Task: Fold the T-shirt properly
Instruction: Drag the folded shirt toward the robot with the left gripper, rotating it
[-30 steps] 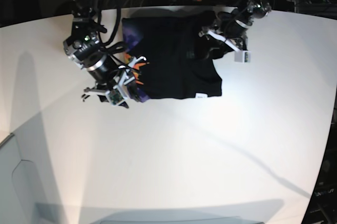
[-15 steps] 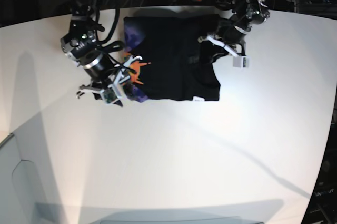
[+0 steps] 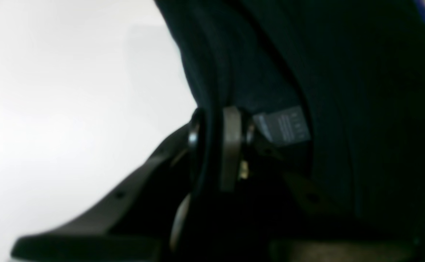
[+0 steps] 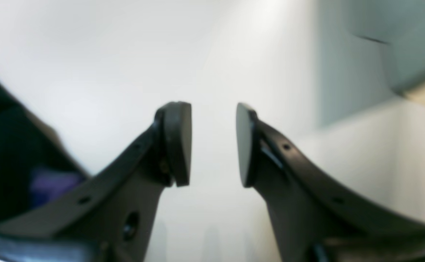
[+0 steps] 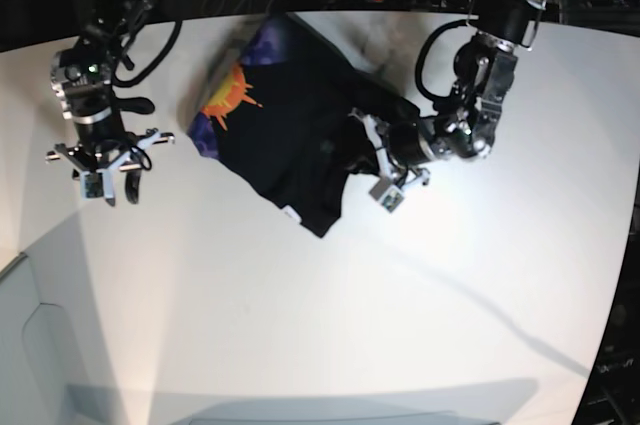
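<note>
The T-shirt (image 5: 290, 135) is seen lying crumpled and skewed on the white table (image 5: 400, 325), toward the far edge, with its length running diagonally from the far side down toward the middle. An orange sun print (image 5: 227, 103) with purple around it is shown on the upper layer at the shirt's edge nearest the right arm. A small white tag (image 5: 291, 213) is visible at the lower hem.

The left gripper (image 3: 218, 145) is closed on a fold of the T-shirt's black cloth; in the left wrist view the fabric is seen pinched between the pads, with a grey label (image 3: 283, 125) just beside them. In the base view this gripper (image 5: 385, 170) is placed at the shirt's edge on the side of the left arm, and the cloth there is bunched up against it.

The right gripper (image 4: 212, 143) is held partly open, with nothing between its pads (image 4: 178, 142) and only bare table seen through the gap. In the base view it (image 5: 100, 173) is found over the table, well apart from the shirt.
</note>
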